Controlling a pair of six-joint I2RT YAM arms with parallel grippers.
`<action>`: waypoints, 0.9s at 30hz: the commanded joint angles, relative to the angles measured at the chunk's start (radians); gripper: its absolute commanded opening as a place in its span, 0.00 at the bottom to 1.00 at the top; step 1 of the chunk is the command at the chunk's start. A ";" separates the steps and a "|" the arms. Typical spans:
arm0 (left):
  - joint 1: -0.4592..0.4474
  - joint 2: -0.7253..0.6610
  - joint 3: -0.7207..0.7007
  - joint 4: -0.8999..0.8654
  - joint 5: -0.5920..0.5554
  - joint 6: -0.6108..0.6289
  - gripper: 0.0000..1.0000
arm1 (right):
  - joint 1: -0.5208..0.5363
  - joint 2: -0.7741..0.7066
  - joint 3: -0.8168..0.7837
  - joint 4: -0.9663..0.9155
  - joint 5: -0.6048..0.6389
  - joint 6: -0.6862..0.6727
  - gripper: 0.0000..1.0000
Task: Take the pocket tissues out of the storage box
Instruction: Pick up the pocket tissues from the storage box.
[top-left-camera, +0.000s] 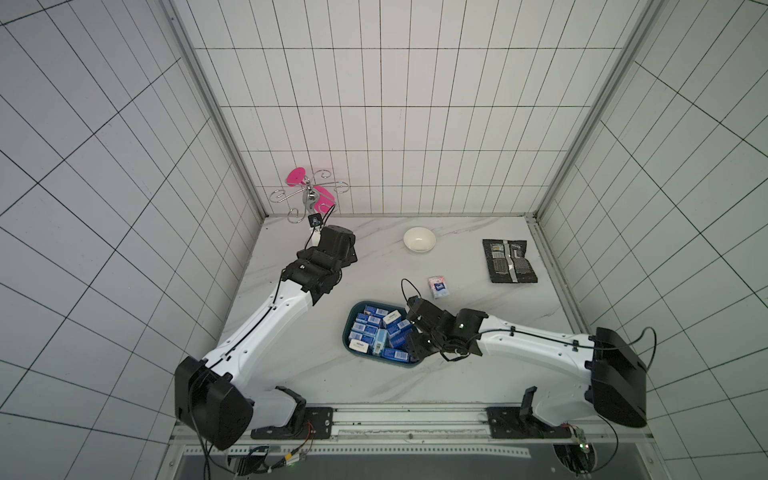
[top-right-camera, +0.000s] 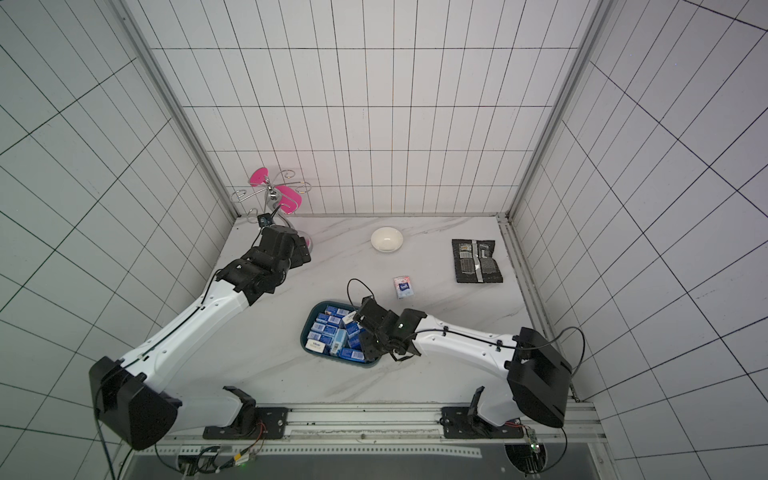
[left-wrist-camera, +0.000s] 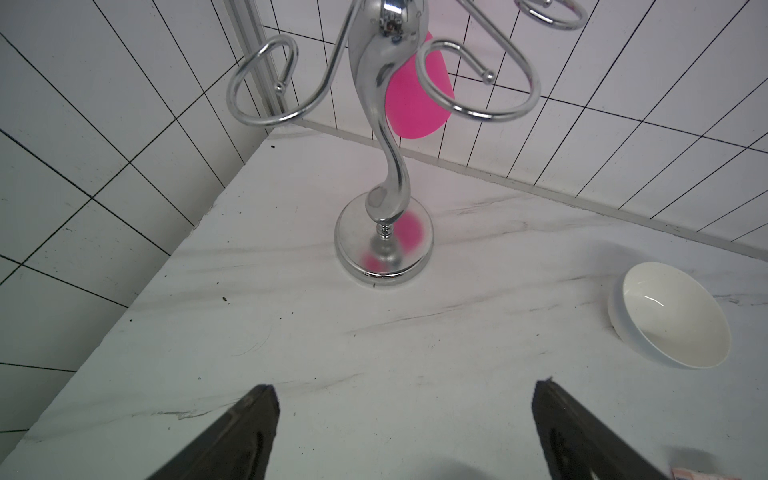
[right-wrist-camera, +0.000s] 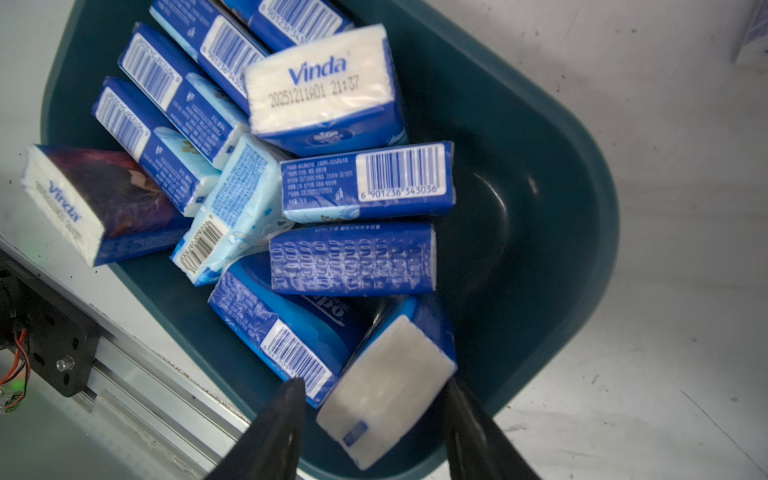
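Right gripper (right-wrist-camera: 374, 381) hanging in storage box (right-wrist-camera: 540, 166), fingers standing spread astride one white-ended pack (right-wrist-camera: 386, 390) among pocket tissues (right-wrist-camera: 357, 257), left gripper (left-wrist-camera: 405, 385) hovering empty, fingers spread wide, facing chrome stand (left-wrist-camera: 384, 249)

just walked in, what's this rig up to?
The right gripper is down in the teal storage box, its jaws straddling a blue pack with a white end. Whether they have clamped it is not clear. One pinkish-white pack already lies out on the table, and roughly ten pocket tissues are in the box. The left gripper is open and empty, facing the chrome stand in the back corner.
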 joint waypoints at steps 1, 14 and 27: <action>-0.002 -0.021 0.010 0.004 -0.013 0.011 0.99 | 0.005 0.020 -0.024 0.007 -0.003 0.012 0.56; -0.002 -0.033 0.003 0.002 -0.014 0.011 0.99 | 0.003 0.057 -0.012 -0.012 0.017 0.016 0.40; -0.002 -0.048 0.001 0.003 -0.016 0.014 0.99 | 0.002 -0.067 0.057 -0.114 0.082 -0.017 0.24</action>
